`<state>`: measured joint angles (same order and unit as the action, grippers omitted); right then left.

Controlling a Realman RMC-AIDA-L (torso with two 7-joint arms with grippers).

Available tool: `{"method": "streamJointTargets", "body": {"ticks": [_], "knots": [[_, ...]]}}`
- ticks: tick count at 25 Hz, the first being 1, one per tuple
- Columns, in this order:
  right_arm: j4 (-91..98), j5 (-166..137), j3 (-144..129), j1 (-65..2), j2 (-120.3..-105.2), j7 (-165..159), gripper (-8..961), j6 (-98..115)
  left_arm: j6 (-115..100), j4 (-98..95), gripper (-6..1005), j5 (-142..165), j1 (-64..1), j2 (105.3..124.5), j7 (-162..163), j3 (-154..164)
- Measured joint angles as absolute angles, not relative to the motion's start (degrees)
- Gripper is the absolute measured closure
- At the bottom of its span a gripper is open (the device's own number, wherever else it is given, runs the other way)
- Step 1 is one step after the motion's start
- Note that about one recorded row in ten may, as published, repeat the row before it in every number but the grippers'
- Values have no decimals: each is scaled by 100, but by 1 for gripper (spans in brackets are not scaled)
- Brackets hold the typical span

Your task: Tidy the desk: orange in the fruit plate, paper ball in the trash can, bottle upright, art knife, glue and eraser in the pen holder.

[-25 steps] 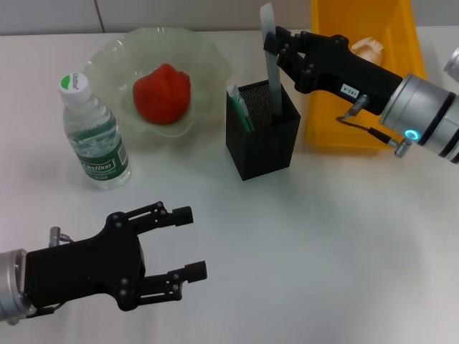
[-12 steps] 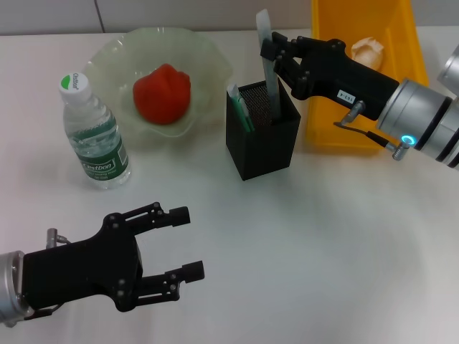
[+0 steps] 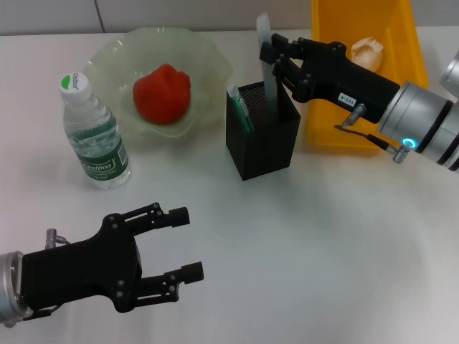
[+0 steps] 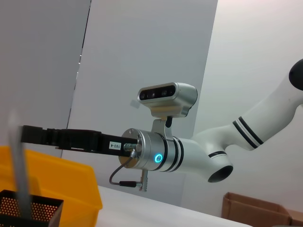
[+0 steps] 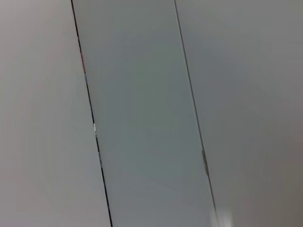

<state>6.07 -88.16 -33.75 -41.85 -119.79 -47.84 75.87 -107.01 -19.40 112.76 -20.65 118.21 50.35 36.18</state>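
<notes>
Now holding art knife (image 3: 267,54) blade-end down in pen holder (image 3: 262,130), right gripper (image 3: 271,56) clamped on its upper shaft to keep it upright & clear of the green item (image 3: 241,107) already inside, prob. the glue. Left gripper (image 3: 183,242) parked near front edge w/ fingers apart, idle.

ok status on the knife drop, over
Right gripper shut on art knife, blade end inside pen holder. Left gripper open, idle near front edge. Nothing blocking.
</notes>
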Motion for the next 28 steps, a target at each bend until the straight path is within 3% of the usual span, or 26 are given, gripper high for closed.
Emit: {"method": "streamJointTargets", "body": {"ticks": [3,14,24,28], "knots": [[606,-8816,-3375,-4192,-11979,-4782,826,7584,-10703,-1942,216,11276,-2065,11821,5036,3625],[564,-8772,-3343,-4192,-11979,-4585,396,7587,-10723,-1939,216,11276,-2065,11821,5036,3627],[553,-8728,-3298,-4200,-11979,-4595,328,7790,-10722,-1932,216,11276,-2082,11829,5036,3613],[557,-8719,-3289,-4171,-11978,-4662,254,7820,-10720,-1935,216,11276,-2083,11830,5035,3612]]}}
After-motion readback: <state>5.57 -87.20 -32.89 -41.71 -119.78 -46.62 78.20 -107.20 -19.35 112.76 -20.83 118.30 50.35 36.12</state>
